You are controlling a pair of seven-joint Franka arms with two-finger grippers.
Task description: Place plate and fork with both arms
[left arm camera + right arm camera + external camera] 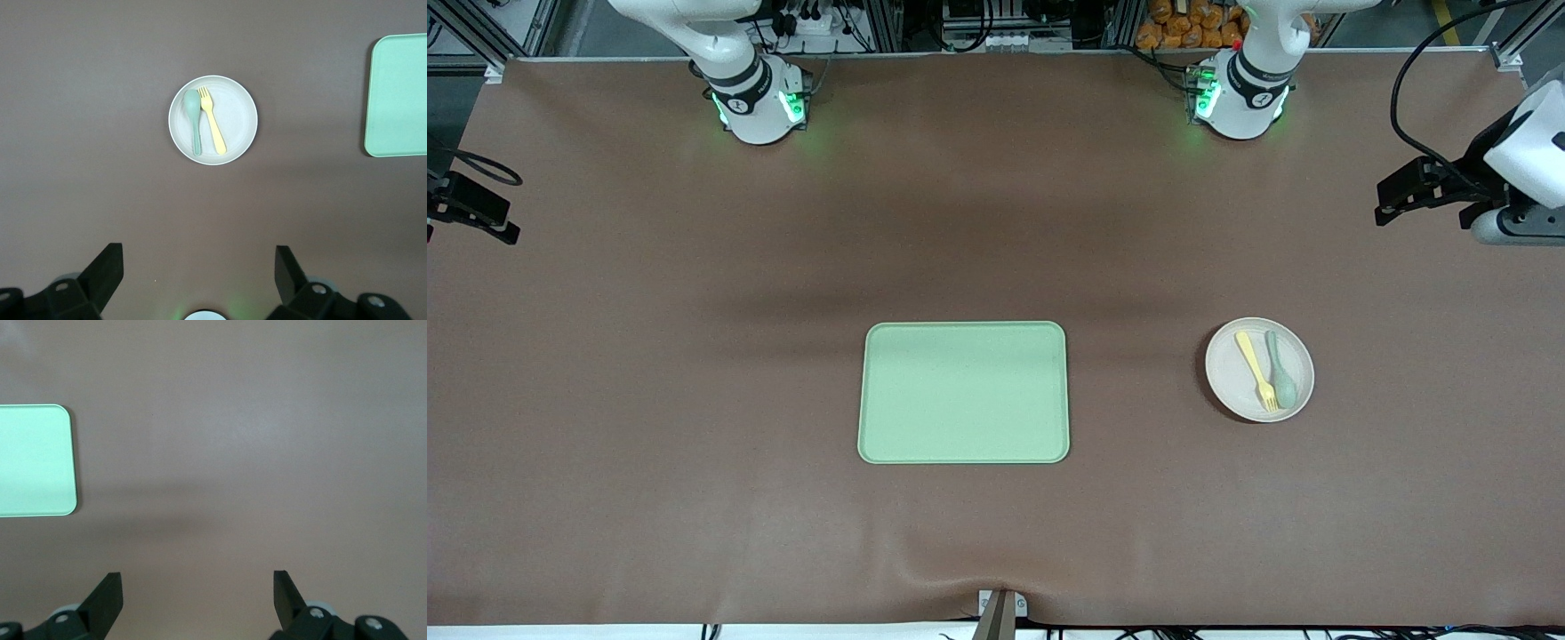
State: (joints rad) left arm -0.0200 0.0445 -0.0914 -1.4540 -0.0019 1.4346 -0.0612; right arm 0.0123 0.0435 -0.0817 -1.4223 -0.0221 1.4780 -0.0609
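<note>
Brown table bears plate toward the left arm's end; left tool and right tool, both released, should grip rim squarely.

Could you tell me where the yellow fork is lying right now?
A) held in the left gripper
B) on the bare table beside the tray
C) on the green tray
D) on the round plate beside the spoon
D: the fork lies on the plate next to the spoon, while the tray holds nothing and the open left gripper grips nothing.
</note>
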